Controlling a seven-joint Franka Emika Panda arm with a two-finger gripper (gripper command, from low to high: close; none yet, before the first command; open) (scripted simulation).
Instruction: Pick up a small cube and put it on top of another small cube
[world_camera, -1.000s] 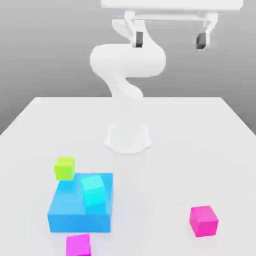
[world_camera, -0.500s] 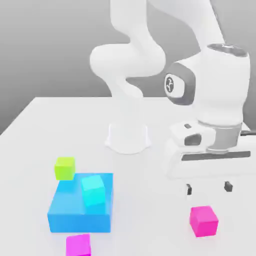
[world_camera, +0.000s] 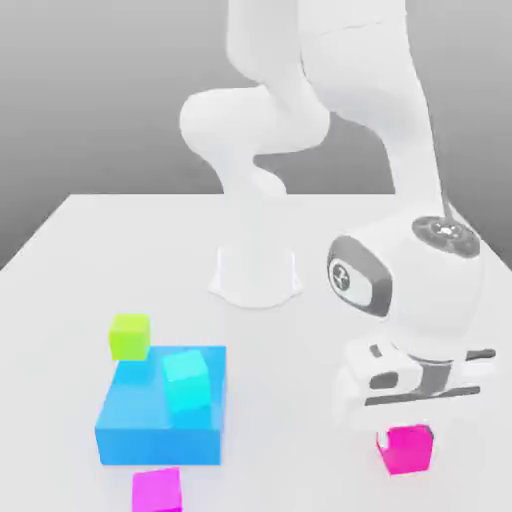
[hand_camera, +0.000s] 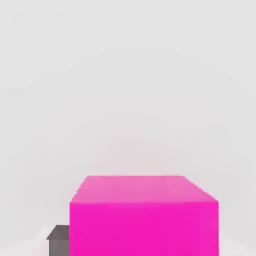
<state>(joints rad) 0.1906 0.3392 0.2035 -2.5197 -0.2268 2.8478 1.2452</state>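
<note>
Five blocks: pink cube (world_camera: 409, 450), lime cube (world_camera: 129, 336), cyan, magenta, blue.

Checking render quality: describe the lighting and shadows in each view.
Exterior view: soft, even light, no glare; the table carries hardly any shadow beside the green cube. Hand view: the pink cube has a lighter top and a flat, matte front; a dark patch sits beside it.

A bare simulated test scene: plain white table (world_camera: 60, 260), blank grey backdrop, flat-coloured cubes.
</note>
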